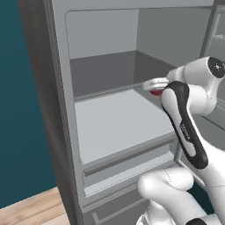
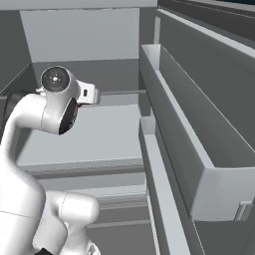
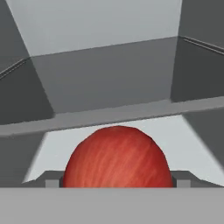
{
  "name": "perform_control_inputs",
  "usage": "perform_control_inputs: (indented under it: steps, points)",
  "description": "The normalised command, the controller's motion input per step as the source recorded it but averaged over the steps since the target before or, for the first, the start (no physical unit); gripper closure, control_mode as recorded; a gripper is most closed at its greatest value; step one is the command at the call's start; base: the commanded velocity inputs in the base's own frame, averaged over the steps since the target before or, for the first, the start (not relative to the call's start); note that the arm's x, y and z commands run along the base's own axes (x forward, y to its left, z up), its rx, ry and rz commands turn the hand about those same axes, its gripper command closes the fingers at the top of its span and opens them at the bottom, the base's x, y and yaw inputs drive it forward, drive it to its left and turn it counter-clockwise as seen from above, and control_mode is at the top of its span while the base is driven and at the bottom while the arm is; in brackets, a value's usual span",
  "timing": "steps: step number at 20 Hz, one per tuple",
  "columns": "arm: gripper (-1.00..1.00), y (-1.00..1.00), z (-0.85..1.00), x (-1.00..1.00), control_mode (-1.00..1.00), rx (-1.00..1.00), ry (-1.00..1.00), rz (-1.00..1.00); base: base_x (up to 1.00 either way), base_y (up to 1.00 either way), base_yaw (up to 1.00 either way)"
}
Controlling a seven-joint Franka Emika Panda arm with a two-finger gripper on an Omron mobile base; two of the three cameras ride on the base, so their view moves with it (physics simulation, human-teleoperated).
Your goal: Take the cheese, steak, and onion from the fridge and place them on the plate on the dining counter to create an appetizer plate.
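Onion: the onion (image 3: pixel 117 157) is a round dark-red ball with fine pale streaks, low and central in the hand view, held in the air above the level of the pale fridge shelf (image 1: pixel 118 123). In the left base view a sliver of it (image 1: pixel 156 92) peeks out dark red below the white hand, toward the right of the fridge opening, in front of the shelves.
Onion to gripper: it lies right between the two sides of the gripper (image 3: pixel 118 181), whose dark finger tips (image 3: pixel 52 183) stand just outside the ball on either side and grip it.
Gripper: jaws closed on the onion, holding it.
Arm: reaches to the fridge (image 1: pixel 61 110), hand at its front, far from the back wall.
Door: the fridge door (image 2: pixel 209 129) stands open at the right, with long grey shelf bins (image 2: pixel 169 99).
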Motion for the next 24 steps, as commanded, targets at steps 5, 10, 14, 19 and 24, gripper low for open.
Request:
perform_control_inputs:
  steps: [5, 10, 14, 19, 24]
  points:
    - [1.00, 0.02, 0.04, -0.66, -1.00, -0.08, -0.01, 0.22, 0.00, 0.00, 0.00]
    - [1.00, 0.02, 0.05, -0.36, 1.00, -0.06, 0.00, 0.10, -0.33, 0.01, 0.05]
    - [1.00, 0.00, 0.00, 0.00, 1.00, 0.00, 0.00, 0.00, -0.94, 0.06, 0.10]
    - [1.00, 0.00, 0.00, 0.00, 1.00, 0.00, 0.00, 0.00, -1.00, 0.06, 0.07]
    - [1.00, 0.00, 0.00, 0.00, 1.00, 0.00, 0.00, 0.00, -1.00, 0.02, 0.25]
